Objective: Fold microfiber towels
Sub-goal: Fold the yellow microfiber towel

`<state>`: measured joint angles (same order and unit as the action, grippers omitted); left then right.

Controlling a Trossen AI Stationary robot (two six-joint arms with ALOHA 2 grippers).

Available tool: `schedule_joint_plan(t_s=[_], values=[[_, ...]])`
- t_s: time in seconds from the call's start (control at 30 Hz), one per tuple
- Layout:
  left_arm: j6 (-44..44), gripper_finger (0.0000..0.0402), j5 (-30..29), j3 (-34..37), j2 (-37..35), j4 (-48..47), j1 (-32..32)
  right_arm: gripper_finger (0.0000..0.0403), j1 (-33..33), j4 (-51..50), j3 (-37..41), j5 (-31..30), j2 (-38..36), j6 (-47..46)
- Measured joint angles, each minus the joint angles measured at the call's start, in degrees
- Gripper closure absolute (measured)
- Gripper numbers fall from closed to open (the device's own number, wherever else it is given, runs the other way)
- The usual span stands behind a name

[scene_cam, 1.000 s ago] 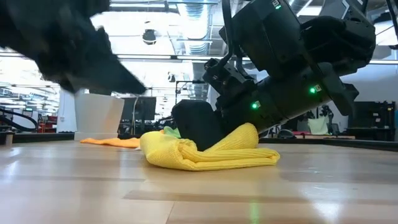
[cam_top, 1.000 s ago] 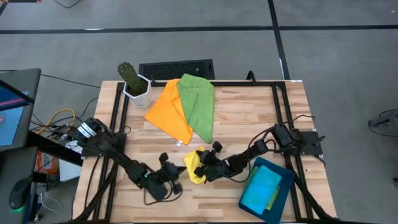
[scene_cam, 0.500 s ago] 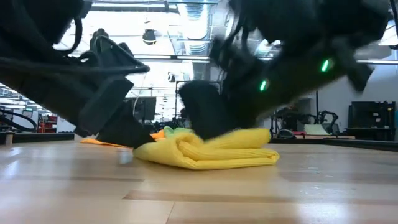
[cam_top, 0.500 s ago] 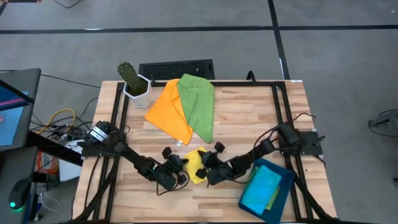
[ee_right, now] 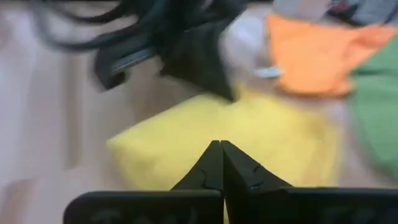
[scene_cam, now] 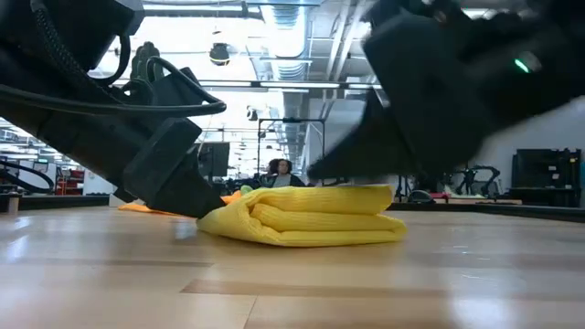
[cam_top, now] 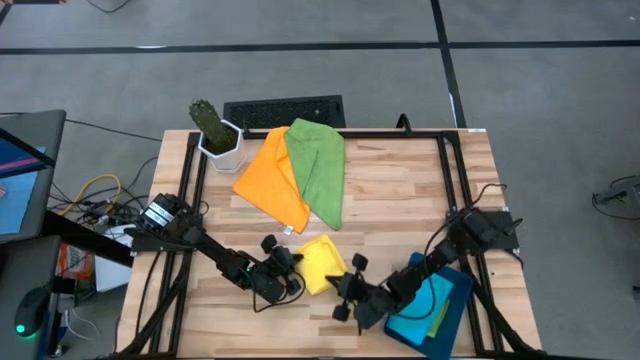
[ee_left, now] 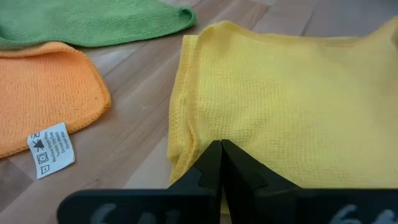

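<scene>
While lying near the front middle of the wooden table [cam_top: 400,190], the yellow towel [cam_top: 322,264] sits folded into a flat stack of layers, as seen level from the low view [scene_cam: 311,215]. Pinned at its edge by the left gripper [cam_top: 291,272], fingers pressed together with tips resting on the cloth, clearly shown in the left wrist view [ee_left: 221,149]. Not pinched between those fingers; tips simply down on the yellow surface [ee_left: 292,106]. Just off the towel's near corner, the right gripper [cam_top: 345,295], fingers likewise pressed together, holding nothing, pointed toward the yellow cloth in its own wrist view [ee_right: 221,146]. Apart from the towel in the high view, though close beside it.

Farther back on the table, the orange towel [cam_top: 270,178] and a green towel [cam_top: 318,168], spread out and overlapping, green partly over orange, both also visible in the left wrist view [ee_left: 46,93] [ee_left: 93,22], a white care label [ee_left: 51,149] at the orange one's corner. At the front right corner, the teal tray [cam_top: 457,310], holding a blue towel [cam_top: 420,300] with a strip of green or yellow cloth under it; cannot tell which. At the back left corner, a potted cactus [cam_top: 215,130].
</scene>
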<state>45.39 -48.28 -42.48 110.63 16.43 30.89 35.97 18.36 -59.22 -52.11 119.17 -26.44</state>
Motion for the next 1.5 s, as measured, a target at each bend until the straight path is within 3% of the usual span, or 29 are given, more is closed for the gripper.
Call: schedule_joint_plan(t_s=[0.23, 0.4, 0.53, 0.73, 0.8, 0.97, 1.13, 1.33, 1.43, 1.5], values=[[-1.65, 0.0401, 1.97, 0.03, -2.10, -3.33, 0.06, 0.0390, 0.31, 0.82, -0.40, 1.64, 5.59, -6.57], [-1.24, 0.0401, 1.82, 0.17, -10.37, -9.63, 1.82, 0.0382, -0.39, 0.55, -0.42, 2.27, 5.53, -5.76], [-2.55, 0.0401, -2.37, 0.11, -13.77, -4.08, 5.14, 0.0387, -0.86, 0.82, -0.42, 2.41, 5.51, -5.09], [-9.22, 0.0401, -1.13, -0.32, -4.42, 15.56, 6.15, 0.0381, -1.76, 1.21, -0.38, 2.52, 5.51, -5.07], [-10.07, 0.0401, -1.00, -1.90, -0.54, 17.24, 5.66, 0.0378, -2.02, 1.46, -0.38, 2.74, 5.52, -5.09], [-9.53, 0.0401, 1.74, -6.17, 5.00, 16.21, 4.75, 0.0384, -2.08, 1.59, -0.38, 2.77, 5.54, -5.07], [-4.28, 0.0401, 4.20, -9.86, 7.57, 6.06, 4.52, 0.0384, -2.08, 1.31, -0.29, 2.28, 4.46, -3.43], [-2.19, 0.0402, 5.52, -10.09, 6.58, 0.71, 5.32, 0.0379, -2.18, 2.75, -0.33, -8.37, -1.45, 5.53], [-2.16, 0.0402, 6.37, -10.05, 5.88, -1.28, 5.79, 0.0385, -4.86, 6.83, -0.27, -6.89, -1.51, 10.12], [-1.86, 0.0402, 7.14, -10.03, 5.21, -3.58, 6.19, 0.0387, -7.24, 12.77, -0.42, -1.89, -0.22, 12.99]])
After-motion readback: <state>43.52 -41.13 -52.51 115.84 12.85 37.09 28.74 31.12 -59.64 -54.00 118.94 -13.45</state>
